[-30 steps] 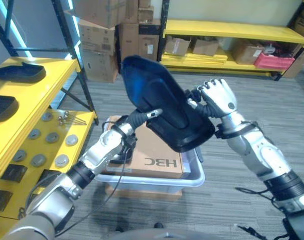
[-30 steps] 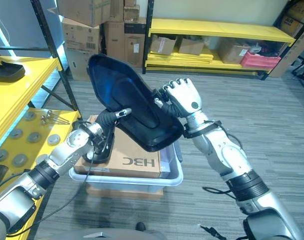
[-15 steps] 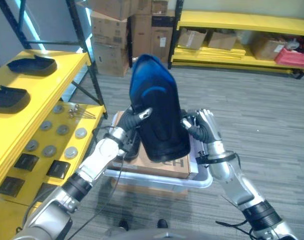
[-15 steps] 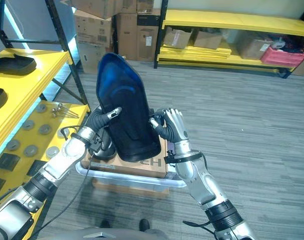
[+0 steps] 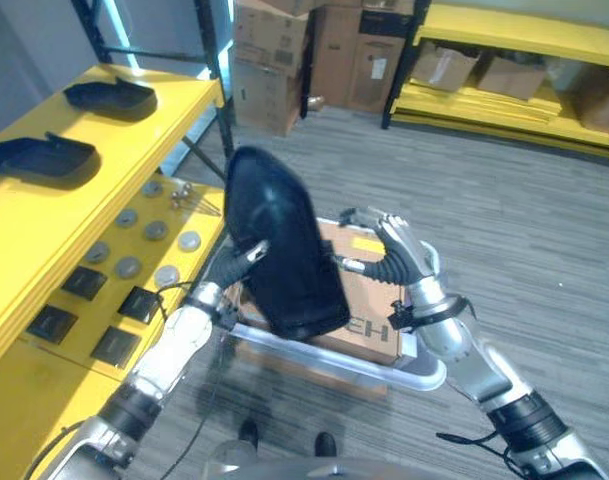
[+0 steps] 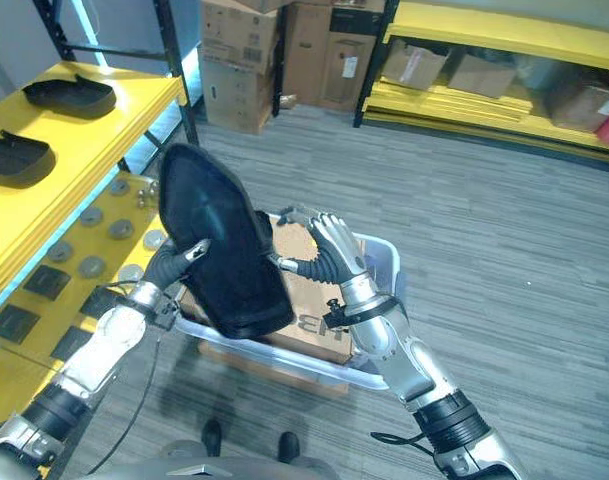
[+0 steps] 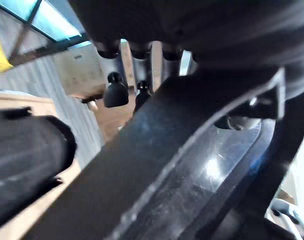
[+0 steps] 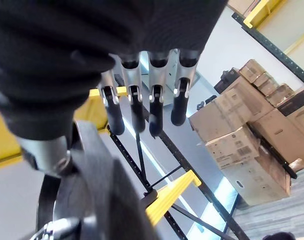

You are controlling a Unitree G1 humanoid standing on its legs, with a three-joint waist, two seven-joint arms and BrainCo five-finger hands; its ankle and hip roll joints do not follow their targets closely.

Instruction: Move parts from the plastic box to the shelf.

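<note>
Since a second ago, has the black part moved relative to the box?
Yes. The black part has swung from tilted toward the right side of the plastic box to near upright over its left side, closer to the yellow shelf, between both hands.

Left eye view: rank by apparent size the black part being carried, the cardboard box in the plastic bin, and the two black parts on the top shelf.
1. The carried black part, though it is nearest the camera.
2. The cardboard box, partly hidden behind it.
3. The nearer shelf part.
4. The farther shelf part.
</note>
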